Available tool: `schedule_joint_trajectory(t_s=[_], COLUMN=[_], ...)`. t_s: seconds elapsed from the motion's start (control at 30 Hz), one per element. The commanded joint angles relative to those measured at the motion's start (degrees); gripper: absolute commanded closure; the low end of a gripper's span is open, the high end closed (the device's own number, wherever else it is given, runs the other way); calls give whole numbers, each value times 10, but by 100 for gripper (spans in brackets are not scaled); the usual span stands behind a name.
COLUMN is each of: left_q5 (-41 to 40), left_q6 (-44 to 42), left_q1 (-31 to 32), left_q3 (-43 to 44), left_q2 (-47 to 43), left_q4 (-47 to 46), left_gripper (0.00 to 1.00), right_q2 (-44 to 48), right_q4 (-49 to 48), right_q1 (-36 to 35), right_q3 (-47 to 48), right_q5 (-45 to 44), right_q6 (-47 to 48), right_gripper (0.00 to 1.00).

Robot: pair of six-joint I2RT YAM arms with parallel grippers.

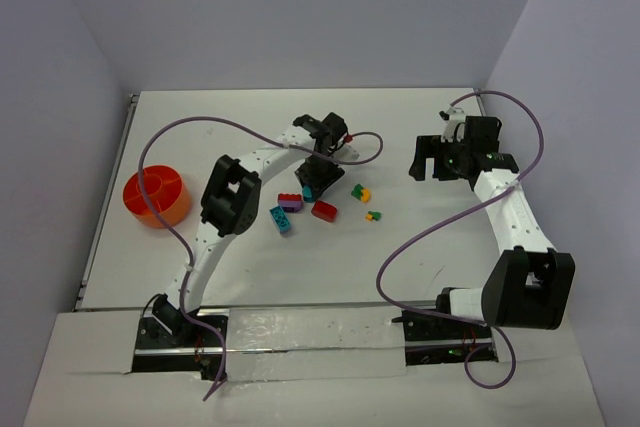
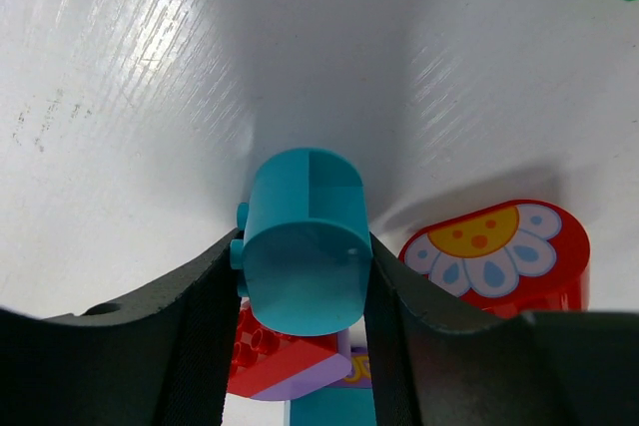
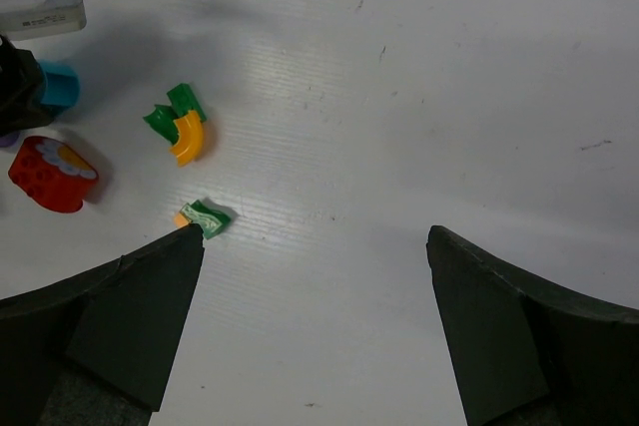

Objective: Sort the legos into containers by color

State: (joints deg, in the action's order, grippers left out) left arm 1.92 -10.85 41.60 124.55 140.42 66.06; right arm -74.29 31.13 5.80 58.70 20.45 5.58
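Sorting is barely begun: the orange bowl (image 1: 157, 197) is seen apparently empty at the left of the desk (image 1: 300, 267), a teal brick (image 2: 305, 241) is clamped mid-desk between the left fingers (image 2: 200, 326), and the right fingers (image 3: 130, 316) are held spread, empty.

The orange round bowl (image 1: 165, 215), split inside by dividers, stands upright at the table's left side, well apart from the bricks; the bricks lie in a loose cluster near the middle; a teal rounded brick (image 2: 305, 216), smooth closed face toward the left wrist camera, sits between the left gripper (image 2: 305, 276) with both black fingers (image 2: 200, 316) touching its sides; just beside it lies a red arched brick (image 2: 499, 251) printed with a white-and-yellow flower; a red-and-purple brick (image 1: 289, 203) and a teal brick (image 1: 281, 219) lie close together; farther right rest a green-and-yellow curved piece (image 3: 180, 125) and, apart from it, a small green-and-orange piece (image 3: 204, 217).
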Motion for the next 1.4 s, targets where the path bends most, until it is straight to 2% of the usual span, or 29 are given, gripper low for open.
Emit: schedule_joint_trajectory(t_s=[0.0,0.1,0.17,0.23,0.37,0.47,0.53,0.7,0.87,0.97,1.03,1.1,1.37], left_q5=[-10,-10,-5,12,47,7,9,77,64,102,143,172,162], left_q6=[3,12,23,51,122,164,165,161,135,140,146,146,140], left_q1=[7,5,-2,-19,-90,-142,-175,-300,-393,-439,-503,-539,-640], left_q3=[18,-4,-24,-74,-188,-274,-332,-506,-726,-779,-803,-822,-846], left_q2=[-22,-69,-119,-199,-354,-457,-523,-677,-869,-909,-916,-926,-894], left_q4=[1,-39,-71,-142,-270,-333,-346,-420,-588,-600,-613,-631,-665], left_gripper=[64,80,99,100,100,100,100,100,100,100,100,100,100], right_q2=[-1,0,-1,-1,-4,-8,-10,-13,-18,-19,-19,-18,-16], right_q4=[-10,-9,-8,-8,-4,0,-1,-4,-10,-13,-15,-15,-32], right_q1=[3,3,3,3,3,2,3,2,0,-2,-4,-4,-5], right_q3=[3,5,6,8,14,17,18,22,19,15,14,13,-1], right_q5=[7,8,8,8,13,13,14,19,27,28,28,27,23], right_q6=[-2,-2,-1,-1,3,7,9,9,5,4,4,3,2], right_gripper=[0,0,0,0,0,0,0,0,0,0,0,0,0])
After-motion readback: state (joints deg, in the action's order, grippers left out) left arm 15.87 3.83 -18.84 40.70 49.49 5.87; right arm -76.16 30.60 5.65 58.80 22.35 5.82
